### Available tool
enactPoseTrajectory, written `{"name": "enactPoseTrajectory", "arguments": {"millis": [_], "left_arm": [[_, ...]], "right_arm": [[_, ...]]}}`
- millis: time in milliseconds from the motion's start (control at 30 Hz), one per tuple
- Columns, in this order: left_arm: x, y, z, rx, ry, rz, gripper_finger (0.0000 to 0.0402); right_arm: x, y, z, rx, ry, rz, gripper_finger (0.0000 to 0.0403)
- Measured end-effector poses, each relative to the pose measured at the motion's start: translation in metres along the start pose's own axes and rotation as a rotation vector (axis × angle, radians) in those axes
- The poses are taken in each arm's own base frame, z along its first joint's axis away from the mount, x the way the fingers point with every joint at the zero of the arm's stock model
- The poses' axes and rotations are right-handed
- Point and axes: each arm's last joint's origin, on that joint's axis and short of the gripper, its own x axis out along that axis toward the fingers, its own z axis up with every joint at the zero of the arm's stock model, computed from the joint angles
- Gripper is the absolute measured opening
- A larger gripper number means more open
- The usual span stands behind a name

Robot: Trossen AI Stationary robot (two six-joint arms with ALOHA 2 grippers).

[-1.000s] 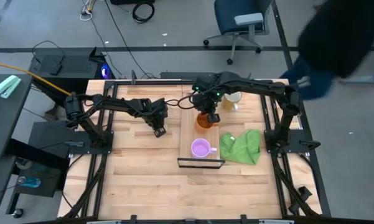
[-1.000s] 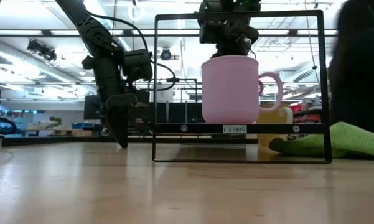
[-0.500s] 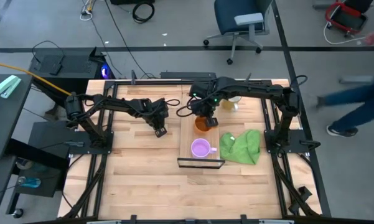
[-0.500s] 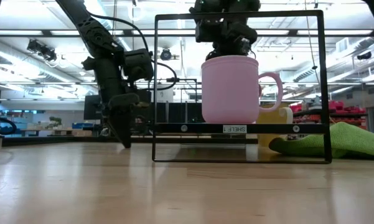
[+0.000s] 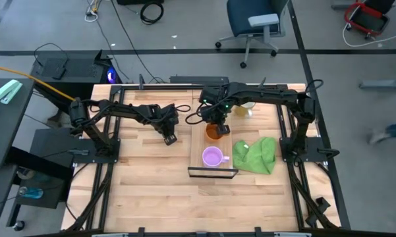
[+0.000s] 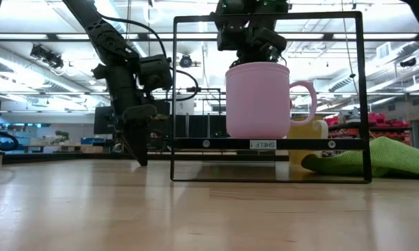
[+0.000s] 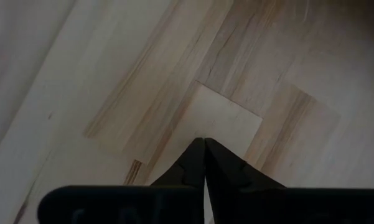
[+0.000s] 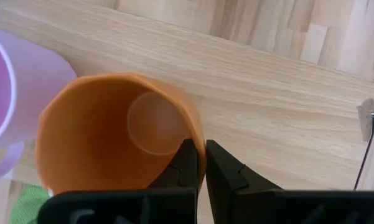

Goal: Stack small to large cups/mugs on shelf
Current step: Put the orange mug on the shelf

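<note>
My right gripper is shut on the orange mug over the light-wood shelf, just beyond the light-purple mug. The purple mug stands upright on the shelf's near end by the black frame. The low view shows the purple mug hiding the orange one. The pale yellow mug stands on the table, right of the shelf's far end. My left gripper is shut and empty, low over the table left of the shelf. My right gripper pinches the orange mug's rim wall, one finger inside the mug and one outside. The fingers come from above, pointing down. The mug's mouth faces up; whether its base rests on the shelf I cannot tell.
A crumpled green cloth lies on the table to the right of the shelf's near end. Bare tabletop stretches to the left and near side.
My right gripper, shut on the orange mug, has shifted a little toward the table's near-left, closer to the purple mug. A person has walked past beyond the table's far right.
</note>
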Motion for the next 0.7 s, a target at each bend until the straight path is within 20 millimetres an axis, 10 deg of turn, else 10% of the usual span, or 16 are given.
{"name": "enactPoseTrajectory", "arguments": {"millis": [700], "left_arm": [[0.000,0.000,0.000,0.002,-0.002,0.000,0.0009]], "right_arm": [[0.016,-0.013,0.000,0.020,0.016,0.014,0.0013]]}}
